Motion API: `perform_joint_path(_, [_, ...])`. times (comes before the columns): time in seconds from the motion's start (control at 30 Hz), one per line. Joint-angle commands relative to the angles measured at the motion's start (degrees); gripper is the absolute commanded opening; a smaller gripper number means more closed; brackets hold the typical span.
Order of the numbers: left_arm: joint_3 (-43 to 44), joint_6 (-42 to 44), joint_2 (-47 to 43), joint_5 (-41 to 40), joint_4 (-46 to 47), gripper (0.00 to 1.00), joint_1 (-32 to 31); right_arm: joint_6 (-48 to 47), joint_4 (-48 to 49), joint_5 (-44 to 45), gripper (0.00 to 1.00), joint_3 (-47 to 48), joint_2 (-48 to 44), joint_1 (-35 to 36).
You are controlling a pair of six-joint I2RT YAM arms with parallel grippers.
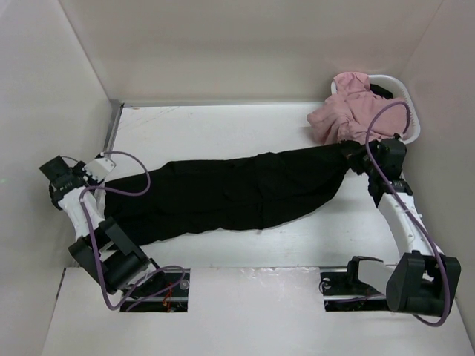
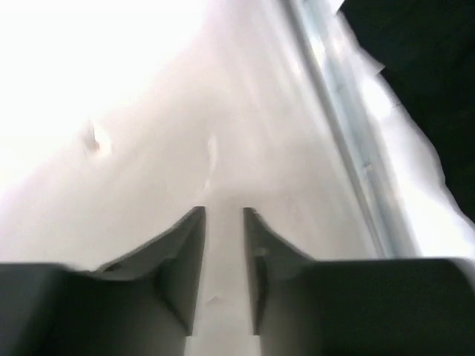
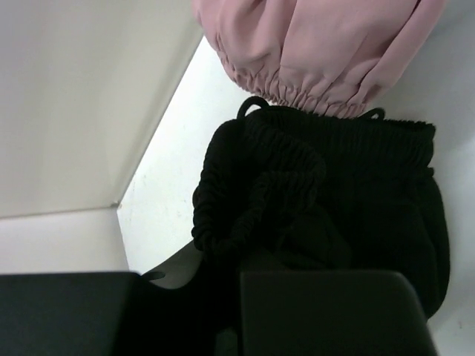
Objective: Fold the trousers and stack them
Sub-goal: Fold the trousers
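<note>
Right claw (image 1: 350,150) clamped on bunched waistband of trousers (image 1: 230,193), just left of basket (image 1: 407,100). Trousers stretched out, waistband end held up off surface (image 1: 223,126), running from basket's near-left side away toward left claw (image 2: 224,212). Pink garment (image 1: 345,111) spills over basket's left rim, touching waistband. Left claw: narrow gap, empty, farthest from basket, by left wall (image 1: 44,89). Bare surface along both long trouser edges.

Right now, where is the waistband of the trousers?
The waistband of the trousers sits far right in the top view, bunched in the right gripper, just in front of the pink garment.
</note>
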Motion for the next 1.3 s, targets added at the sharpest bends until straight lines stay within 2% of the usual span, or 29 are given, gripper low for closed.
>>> perform_joint_path(0.0, [4.1, 0.0, -0.5, 5.2, -16.0, 0.40, -2.6, -2.2, 3.4, -1.8, 0.00, 0.2, 0.4, 1.5])
perform_joint_path(0.07, [5.2, -0.7, 1.4, 6.0, -25.2, 0.54, -5.6, -2.0, 3.8, -1.2, 0.00, -1.5, 0.0, 2.1])
perform_joint_path(0.1, [5.2, -1.3, 2.0, 6.0, -27.7, 0.55, -6.8, -1.8, 4.1, -1.1, 0.00, -2.4, -0.3, 2.2])
perform_joint_path(0.17, [3.9, -3.1, 3.2, 5.8, -31.0, 0.57, -9.9, -1.6, 4.3, -1.2, 0.00, -3.8, -1.2, 1.7])
perform_joint_path(0.33, [5.8, -6.1, 6.1, 6.5, -31.3, 0.61, -10.8, -3.2, 3.5, -0.7, 0.00, -4.8, -3.8, 1.5])
perform_joint_path(0.53, [11.8, -6.3, 14.1, 0.1, -37.6, 0.59, -17.1, -3.7, 2.6, 0.7, 0.00, -4.6, -5.3, 0.7])
perform_joint_path(0.7, [11.7, -7.2, 19.6, -10.0, -27.9, 0.56, -20.0, -3.9, 2.1, 2.1, 0.00, -4.3, -6.6, 0.4])
perform_joint_path(0.77, [11.8, -7.6, 21.8, -11.7, -26.0, 0.50, -20.8, -3.5, 2.5, 2.9, 0.00, -4.9, -6.7, 0.4])
perform_joint_path(0.8, [12.1, -7.8, 22.9, -12.6, -25.5, 0.41, -21.0, -3.3, 2.8, 3.2, 0.00, -5.2, -6.7, 0.4])
perform_joint_path(0.87, [13.1, -8.6, 24.9, -13.7, -23.6, 0.13, -21.1, -2.8, 3.6, 3.3, 0.00, -5.6, -6.2, 0.4])
perform_joint_path(0.9, [13.7, -9.5, 25.1, -13.8, -21.5, 0.07, -21.1, -2.6, 4.3, 3.3, 0.00, -5.6, -6.0, 0.5])
perform_joint_path(0.97, [15.3, -10.9, 24.0, -14.0, -15.1, 0.01, -21.1, -2.6, 5.5, 3.3, 0.00, -4.9, -5.3, 0.1])
perform_joint_path(1.13, [20.5, -15.0, 16.5, -13.1, 4.0, 0.02, -21.0, -3.5, 8.9, 2.0, 0.00, 0.2, -3.6, -3.5])
perform_joint_path(1.27, [21.0, -15.5, 11.3, -9.6, 10.9, 0.11, -21.0, -3.3, 12.9, -1.7, 0.00, 1.6, -3.5, -6.6])
